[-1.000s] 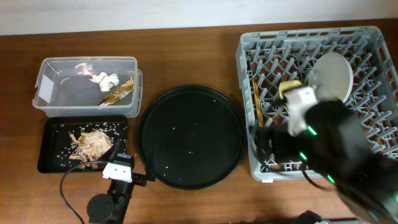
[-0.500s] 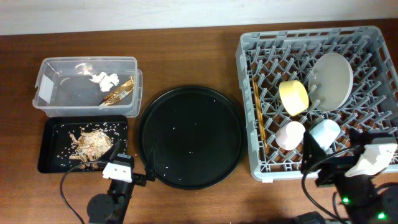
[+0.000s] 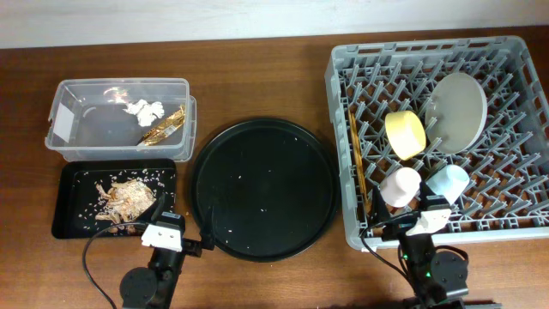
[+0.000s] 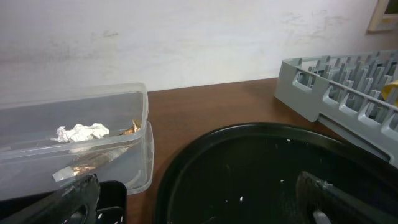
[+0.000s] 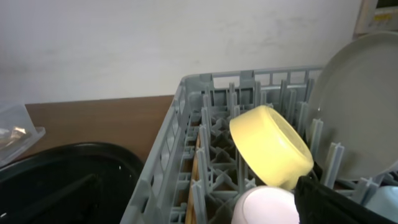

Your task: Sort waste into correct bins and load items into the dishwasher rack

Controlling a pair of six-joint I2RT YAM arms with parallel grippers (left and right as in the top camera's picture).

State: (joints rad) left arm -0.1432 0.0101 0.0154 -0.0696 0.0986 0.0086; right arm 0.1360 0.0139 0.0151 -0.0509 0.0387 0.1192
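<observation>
Biggest thing first: the large square grey plastic dishwasher rack (image 3: 339, 129) fills the view straight ahead of the right gripper (image 5: 196, 186), whose jaws stand spread wide and hold nothing, and that rack is loaded. The pale grey round plate (image 3: 456, 110) stands on edge among the pegs, ahead and to the right of those jaws. The yellow bowl (image 5: 272, 152) lies tipped on its side dead ahead of them. The small pink cup (image 5: 264, 208) sits right in front, between the jaws, with the small light-blue cup (image 3: 447, 182) just beside it on the right finger's side. The two thin wooden chopsticks (image 3: 358, 159) lie along the rack's left wall, ahead and slightly left. Over to the left gripper (image 4: 198, 186), also splayed open and empty: the large round black tray (image 4: 249, 162) lies directly ahead of its jaws, with only pale specks on it. Ahead and left of them, the clear plastic rectangular tub (image 4: 142, 137) holds the crumpled white tissue wad (image 4: 82, 132) and the shiny gold-brown wrapper strip (image 4: 93, 165). The shallow black rectangular tray (image 3: 69, 215), just left of the jaws, carries the brownish shredded food scraps (image 3: 127, 196). By my reading every dish is racked and all the waste is binned; nothing seems left to do.
</observation>
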